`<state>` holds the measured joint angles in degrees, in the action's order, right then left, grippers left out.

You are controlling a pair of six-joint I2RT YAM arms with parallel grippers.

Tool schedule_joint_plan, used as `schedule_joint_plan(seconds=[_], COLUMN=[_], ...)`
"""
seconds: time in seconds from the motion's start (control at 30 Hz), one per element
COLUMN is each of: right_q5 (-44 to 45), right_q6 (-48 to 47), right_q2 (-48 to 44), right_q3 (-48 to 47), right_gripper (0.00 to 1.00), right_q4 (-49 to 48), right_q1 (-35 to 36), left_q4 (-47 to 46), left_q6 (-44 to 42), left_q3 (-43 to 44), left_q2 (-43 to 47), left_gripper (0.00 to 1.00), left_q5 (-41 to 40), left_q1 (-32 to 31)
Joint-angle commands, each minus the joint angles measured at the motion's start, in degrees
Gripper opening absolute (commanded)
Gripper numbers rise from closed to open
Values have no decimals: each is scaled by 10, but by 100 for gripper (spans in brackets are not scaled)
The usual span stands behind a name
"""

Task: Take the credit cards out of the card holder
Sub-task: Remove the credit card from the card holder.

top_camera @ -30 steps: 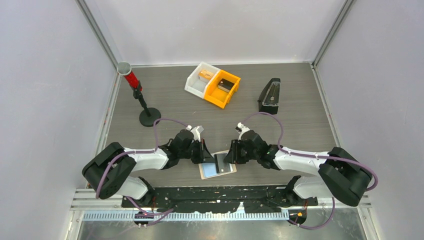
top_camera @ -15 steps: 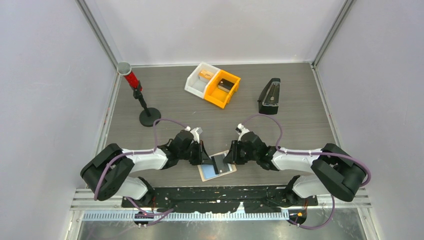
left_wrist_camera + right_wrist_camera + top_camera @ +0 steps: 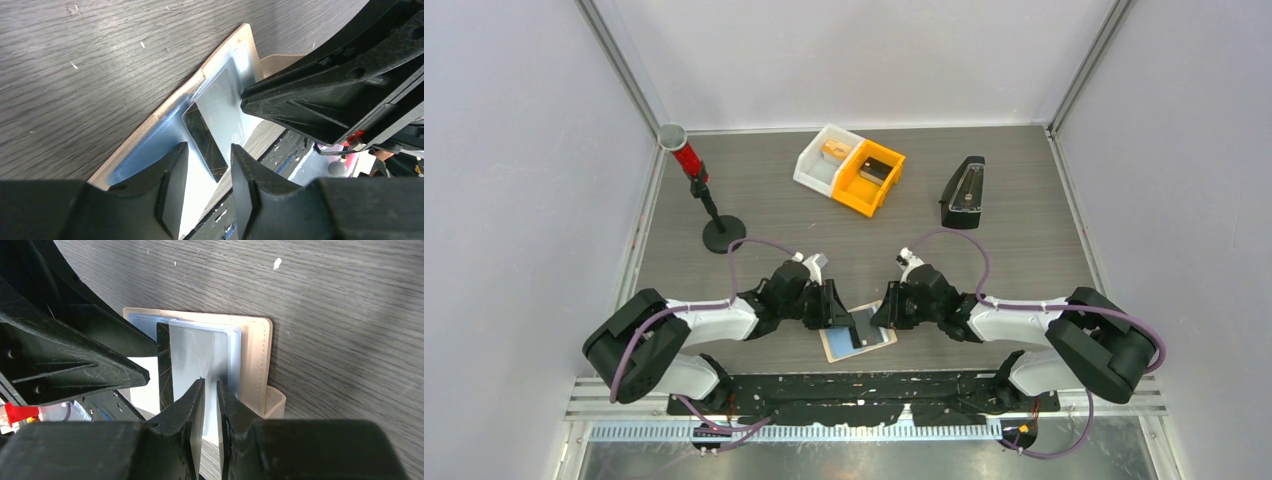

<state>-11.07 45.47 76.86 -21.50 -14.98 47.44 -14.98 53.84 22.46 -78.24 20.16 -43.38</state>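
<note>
Left wrist view: silvery grey card juts from the tan card holder, which lies flat on the table. Its long axis points toward the left gripper, whose slightly parted jaws straddle the card's dark edge. Right gripper is narrow over the sleeve; can't tell if it grips. Other cards not distinguishable.

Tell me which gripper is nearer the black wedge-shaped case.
Right. The right gripper is at the card holder's right side; the left gripper at its left side, farther from the case.

Orange bin touching white bin; black wedge case right.
</note>
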Motion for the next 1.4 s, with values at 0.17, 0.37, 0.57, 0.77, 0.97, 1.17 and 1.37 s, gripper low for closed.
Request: schedule_joint_plan(seconds=[0.17,0.37,0.57,0.77,0.97,1.17,1.37], right_q5=[11,11,9,8,14,20,17], right_q6=[5,6,9,11,8,11,7], right_q2=[-3,-3,-3,-4,-15,-14,-19], right_q3=[22,19,19,20,23,29,28], right_gripper=[22,22,22,21,20,20,20], right_q4=[11,13,16,15,25,25,29], right_q1=[0,0,1,0,0,-1,-5], left_q4=[-87,-119,-106,-160,-161,-118,-25], left_q6=[38,55,59,91,97,85,50], left_q3=[-19,-32,-20,-27,-35,-44,-46], left_q2=[-45,-51,-42,-51,-44,-23,39], left_gripper=[43,37,24,8,0,0,0], left_q5=[3,6,2,32,23,7,-25], left_q1=[1,1,1,1,3,11,23])
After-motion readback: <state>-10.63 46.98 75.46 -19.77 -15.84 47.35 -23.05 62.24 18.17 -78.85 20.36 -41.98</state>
